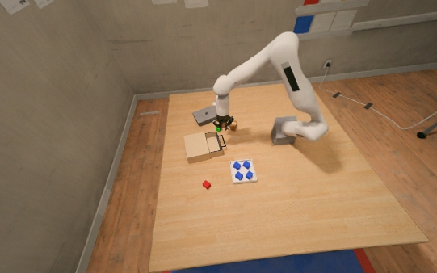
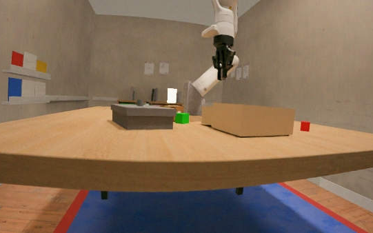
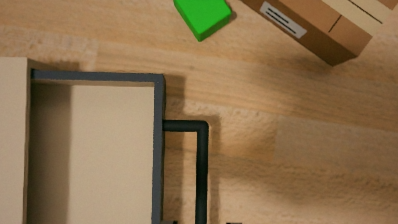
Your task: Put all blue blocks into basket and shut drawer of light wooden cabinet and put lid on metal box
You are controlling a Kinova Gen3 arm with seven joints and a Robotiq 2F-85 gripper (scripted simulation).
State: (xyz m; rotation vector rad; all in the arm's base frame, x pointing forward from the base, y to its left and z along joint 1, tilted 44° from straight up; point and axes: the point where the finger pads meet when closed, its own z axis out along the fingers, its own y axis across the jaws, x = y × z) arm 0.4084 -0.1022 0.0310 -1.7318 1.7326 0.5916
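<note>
The white basket (image 1: 243,170) holds several blue blocks. The light wooden cabinet (image 1: 197,146) has its drawer (image 1: 214,142) pulled out. In the wrist view the drawer (image 3: 95,150) looks empty, and its dark handle (image 3: 200,165) lies right below me. My gripper (image 1: 223,123) hangs well above the handle (image 1: 221,140), high over the table in the exterior view (image 2: 223,74). Its fingertips stand a little apart with nothing between them. The grey metal box (image 1: 204,115) has its lid with a knob on top (image 2: 140,102).
A green block (image 3: 202,15) (image 1: 218,128) lies by the drawer's far corner. A small brown carton (image 3: 320,25) lies beside it. A red block (image 1: 207,184) sits in front of the cabinet. The arm's grey base (image 1: 283,131) stands at the right.
</note>
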